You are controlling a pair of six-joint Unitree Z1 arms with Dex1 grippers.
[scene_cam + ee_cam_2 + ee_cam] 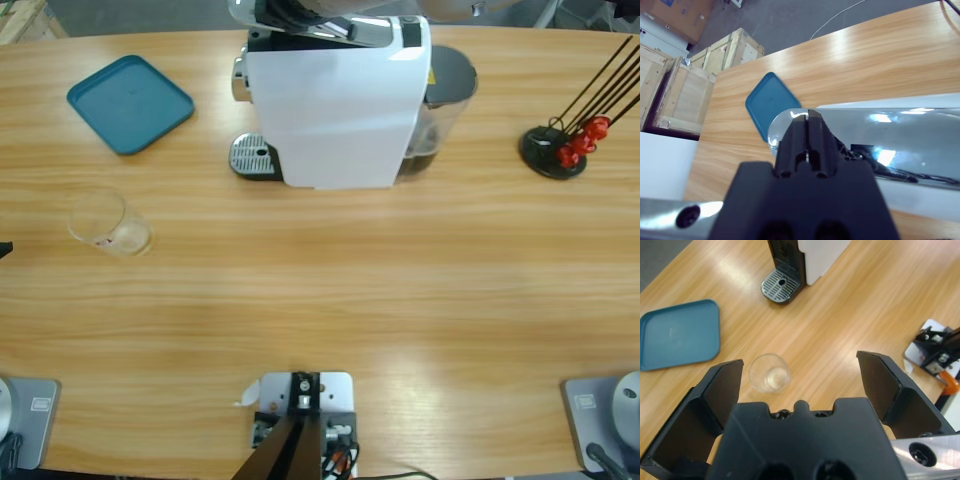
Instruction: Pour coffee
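The left gripper (799, 385) hung wide open to the left of the glass (769, 372), holding nothing. The right gripper (807, 131) was closed above the machine's (335, 110) chrome lever (880, 142), perhaps pressing it. No coffee showed; the glass looked empty. It should be gripped low, kept upright, and centred on the drip grate (252, 155).

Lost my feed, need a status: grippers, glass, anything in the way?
Left gripper open to the left of the empty glass. Right gripper shut at coffee machine lever. No coffee visible. Nothing blocking the drip tray.
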